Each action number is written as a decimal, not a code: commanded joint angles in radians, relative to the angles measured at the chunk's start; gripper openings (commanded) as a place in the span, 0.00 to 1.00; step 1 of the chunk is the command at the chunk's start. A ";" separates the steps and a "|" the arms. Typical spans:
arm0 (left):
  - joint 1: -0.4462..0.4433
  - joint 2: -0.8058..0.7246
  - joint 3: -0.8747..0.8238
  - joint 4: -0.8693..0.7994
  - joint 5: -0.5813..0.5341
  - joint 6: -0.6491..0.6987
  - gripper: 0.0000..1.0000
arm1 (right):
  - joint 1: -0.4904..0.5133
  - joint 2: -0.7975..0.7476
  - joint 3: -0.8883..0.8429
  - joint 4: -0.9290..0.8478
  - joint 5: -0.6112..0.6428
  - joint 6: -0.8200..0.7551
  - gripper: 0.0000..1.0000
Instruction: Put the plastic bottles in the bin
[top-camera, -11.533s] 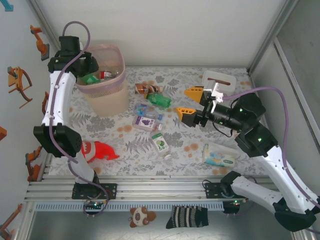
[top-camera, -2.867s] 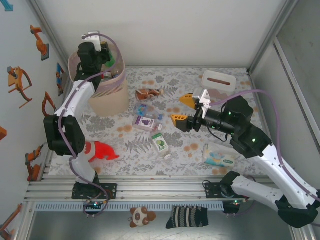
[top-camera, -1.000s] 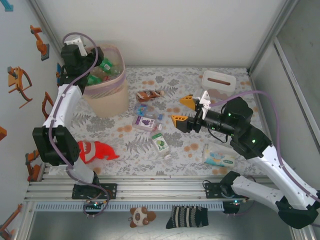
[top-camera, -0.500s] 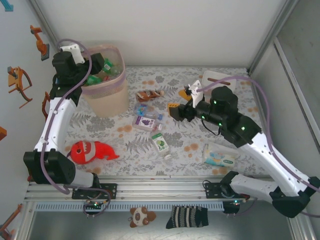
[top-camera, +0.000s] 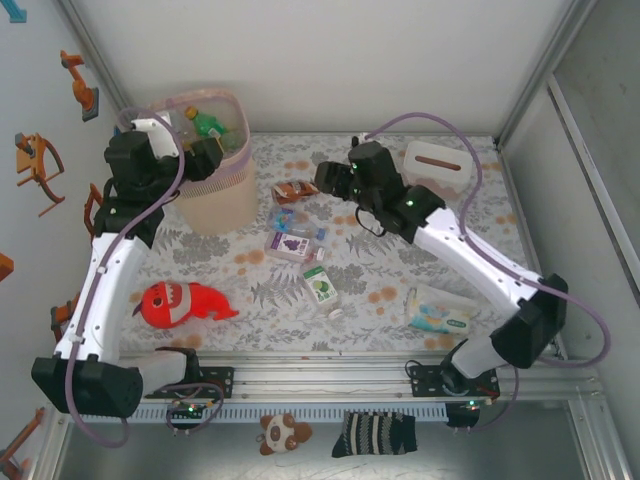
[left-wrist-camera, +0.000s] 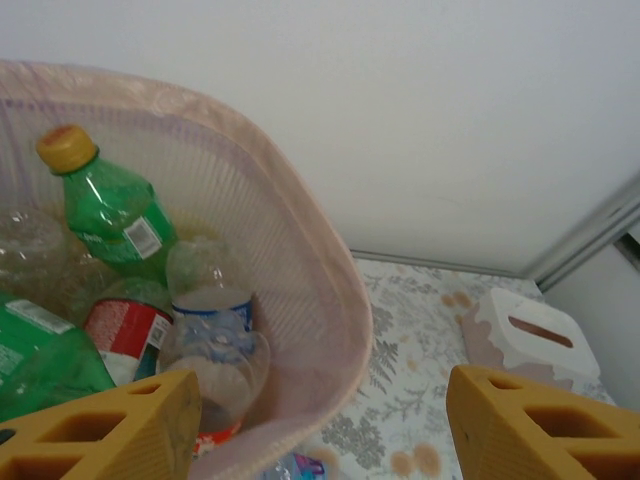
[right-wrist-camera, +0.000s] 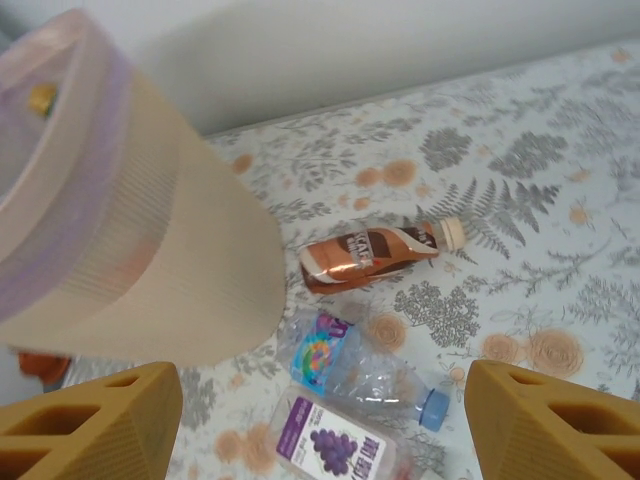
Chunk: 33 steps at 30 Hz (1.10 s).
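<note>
The left gripper (left-wrist-camera: 320, 425) and right gripper (right-wrist-camera: 320, 420) were seen part open, empty; the brown bottle (right-wrist-camera: 372, 256) was judged light, slippery, best taken mid-body.

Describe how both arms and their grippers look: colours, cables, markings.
The left arm and right arm have white links, black joints and a loose lilac cable each. Small green lights glow on the right arm's joints. The left gripper and right gripper carry blocky orange-yellow fingers with hollow cut-outs.
</note>
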<state>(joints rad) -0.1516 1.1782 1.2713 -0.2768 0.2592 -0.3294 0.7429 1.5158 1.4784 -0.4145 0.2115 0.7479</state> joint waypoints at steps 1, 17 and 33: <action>-0.018 -0.043 -0.037 -0.042 0.014 -0.005 0.65 | -0.003 0.071 0.104 -0.068 0.144 0.254 0.73; -0.040 -0.145 -0.141 -0.073 0.000 -0.017 0.65 | -0.124 0.571 0.473 -0.304 0.000 0.814 0.66; -0.055 -0.184 -0.187 -0.105 -0.003 -0.026 0.65 | -0.188 0.951 0.788 -0.349 -0.130 1.043 0.68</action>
<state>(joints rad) -0.1982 1.0157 1.0946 -0.3717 0.2550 -0.3378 0.5636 2.4275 2.2112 -0.7212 0.0917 1.7187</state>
